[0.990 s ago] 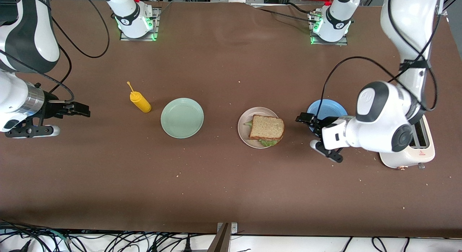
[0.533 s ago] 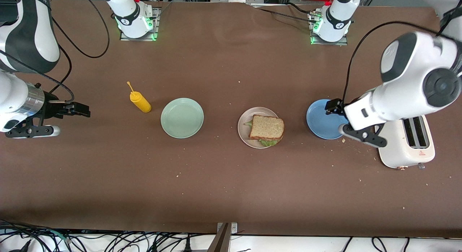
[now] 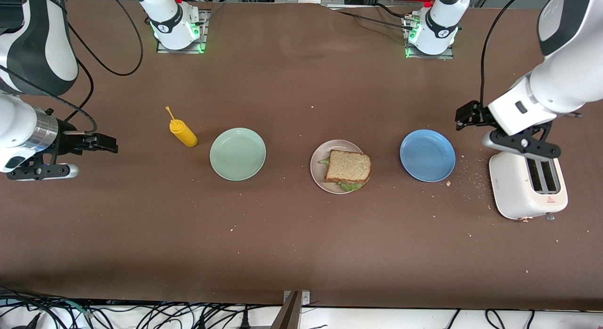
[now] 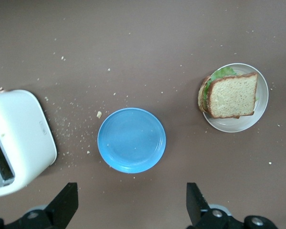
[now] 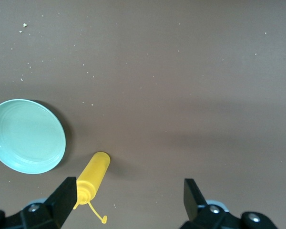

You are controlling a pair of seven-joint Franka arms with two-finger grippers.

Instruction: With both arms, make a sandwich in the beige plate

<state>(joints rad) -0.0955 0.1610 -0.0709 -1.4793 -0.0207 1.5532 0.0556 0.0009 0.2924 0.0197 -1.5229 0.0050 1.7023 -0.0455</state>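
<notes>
Three plates lie in a row across the middle of the brown table (image 3: 301, 253), none touching another. The beige plate (image 3: 318, 171) is the middle one and carries the sandwich (image 3: 348, 168): a square slice of brown bread on top, a green lettuce leaf (image 3: 349, 186) showing at the sandwich's edges, and, in the left wrist view, a second slice under the leaf. The sandwich overhangs the plate's rim on the side toward the left arm's end of the table. The blue plate (image 3: 427, 155) lies beside it toward that end, the mint-green plate (image 3: 238, 153) toward the right arm's end. A yellow squeeze bottle (image 3: 183, 133) stands upright just beside the mint-green plate. A white toaster (image 3: 526, 187) stands near the table's edge at the left arm's end, with crumbs (image 3: 466, 178) scattered between it and the blue plate.

The left gripper (image 3: 466, 116) is raised over bare table close to the blue plate and toaster, its fingers spread wide and grasping nothing. The right gripper (image 3: 106, 143) waits over bare table at the right arm's end, fingers likewise spread wide and released.
</notes>
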